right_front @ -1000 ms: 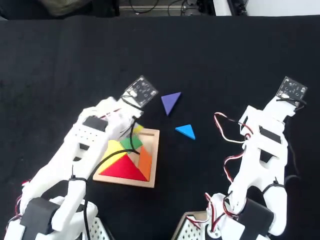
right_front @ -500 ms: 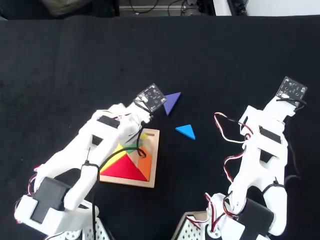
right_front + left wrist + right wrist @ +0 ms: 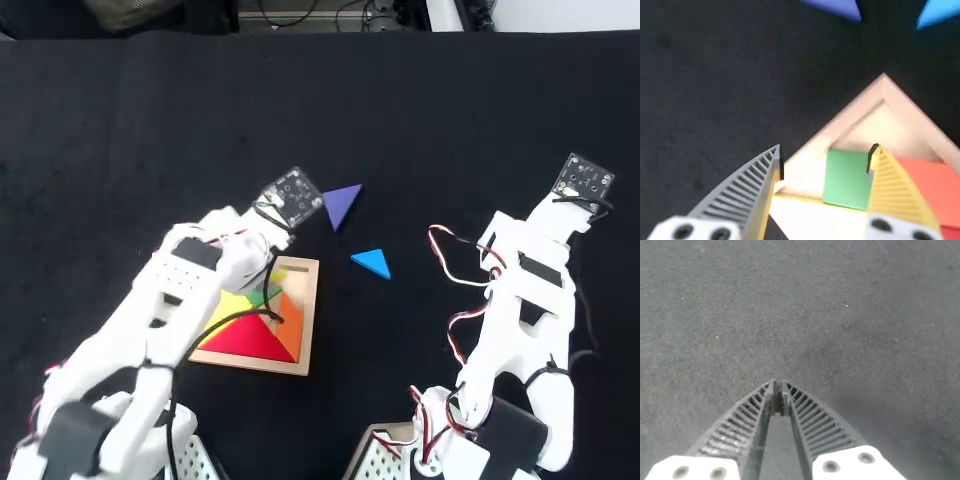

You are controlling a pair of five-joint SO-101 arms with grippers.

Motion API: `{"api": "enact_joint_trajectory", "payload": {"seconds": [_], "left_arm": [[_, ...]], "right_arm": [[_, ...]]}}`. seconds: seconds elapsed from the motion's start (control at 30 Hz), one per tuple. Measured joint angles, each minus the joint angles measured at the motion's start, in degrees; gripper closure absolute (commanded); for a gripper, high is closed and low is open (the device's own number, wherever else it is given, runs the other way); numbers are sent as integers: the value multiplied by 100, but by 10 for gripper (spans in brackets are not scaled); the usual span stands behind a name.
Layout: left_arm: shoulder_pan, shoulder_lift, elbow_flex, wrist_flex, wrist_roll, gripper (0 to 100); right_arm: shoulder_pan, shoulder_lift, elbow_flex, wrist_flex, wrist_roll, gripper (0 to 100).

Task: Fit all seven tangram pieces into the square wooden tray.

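Observation:
The square wooden tray (image 3: 311, 312) lies near the front left and holds a red triangle (image 3: 250, 338), an orange piece (image 3: 290, 316), a yellow piece (image 3: 226, 300) and a green piece (image 3: 267, 296). My left arm (image 3: 195, 265) lies across the tray's far corner. In the left wrist view my left gripper (image 3: 825, 157) is open just above the green piece (image 3: 845, 179), by the tray's corner (image 3: 883, 83), with nothing held. A purple triangle (image 3: 342, 203) and a blue triangle (image 3: 372, 263) lie loose on the cloth beyond the tray. My right gripper (image 3: 778, 390) is shut and empty over bare cloth.
My right arm (image 3: 525, 290) stands at the right, well away from the tray and the loose pieces. Black cloth covers the whole table, with free room at the back and centre. Cables run along the far edge.
My left arm swung right toward the purple triangle, then drew back slightly over the tray's far corner. My right arm has not moved.

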State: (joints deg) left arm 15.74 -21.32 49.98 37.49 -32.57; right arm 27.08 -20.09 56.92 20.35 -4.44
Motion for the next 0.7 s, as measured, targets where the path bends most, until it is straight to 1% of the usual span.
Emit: {"api": "enact_joint_trajectory", "payload": {"seconds": [0.07,0.17,0.3,0.43,0.53,0.6,0.7], "left_arm": [[-9,-369,0,105,167,715],[-299,-1002,0,554,246,717],[-1134,-1785,0,1187,360,717],[-2057,-2207,466,1363,835,718],[-2681,-2382,976,1380,1169,718],[-3059,-2470,1169,1380,1336,718],[-3560,-2497,1327,1371,1477,718]], "right_arm": [[-255,0,-26,220,273,909],[-1090,0,-695,1477,1002,832],[-2338,105,-2136,3666,1037,825],[-3508,633,-3569,5187,1037,825],[-4457,1108,-4264,5890,1037,825],[-5020,1521,-4527,6127,941,825],[-5512,2189,-4756,6242,686,851]]}}
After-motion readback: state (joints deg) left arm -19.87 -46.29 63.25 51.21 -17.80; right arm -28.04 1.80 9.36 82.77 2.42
